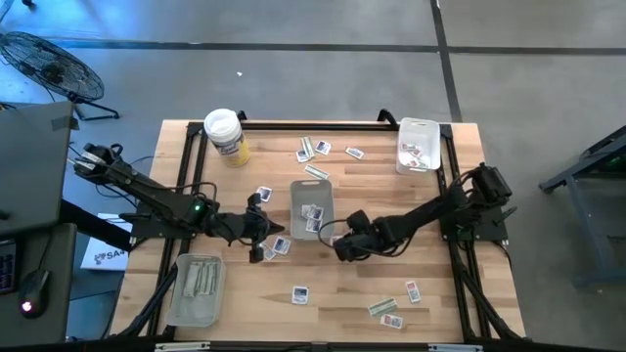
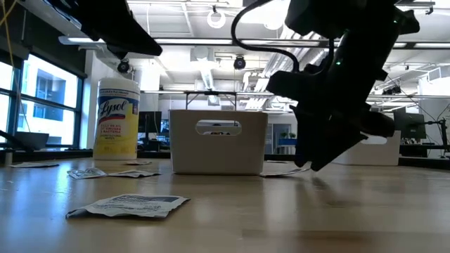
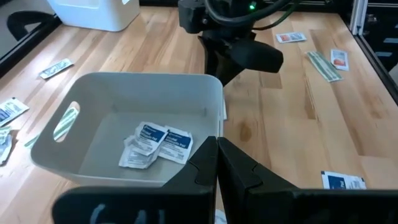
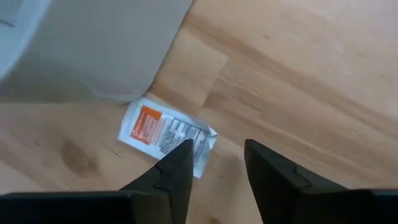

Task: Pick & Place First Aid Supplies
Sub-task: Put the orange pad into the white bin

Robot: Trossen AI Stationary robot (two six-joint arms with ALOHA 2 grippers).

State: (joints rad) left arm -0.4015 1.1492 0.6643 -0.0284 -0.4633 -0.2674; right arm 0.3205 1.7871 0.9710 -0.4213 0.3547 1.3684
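The first aid supplies are small flat packets scattered over the wooden table (image 1: 430, 244). A few white, blue-printed ones (image 3: 155, 143) lie in the grey centre tray (image 1: 311, 192). A white packet with orange print (image 4: 152, 129) lies flat on the wood beside that tray's corner. My right gripper (image 4: 217, 149) points steeply down over it, open, one fingertip (image 4: 181, 155) over the packet's edge; it also shows in the high view (image 1: 340, 250). My left gripper (image 3: 217, 146) is shut at the tray's opposite side (image 1: 259, 233), with nothing seen between its fingers. My right gripper has one fingertip over the orange-printed packet's corner (image 4: 200, 142), coming from above. I cannot tell whether it touches the packet, which lies flat on the table.
A Lysol tub (image 1: 227, 135) stands far left. A tray with green strips (image 1: 196, 288) sits near left, and a tray with packets (image 1: 419, 147) far right. Loose packets lie at the far middle (image 1: 323, 149), near middle (image 2: 130, 205) and near right (image 1: 391, 311).
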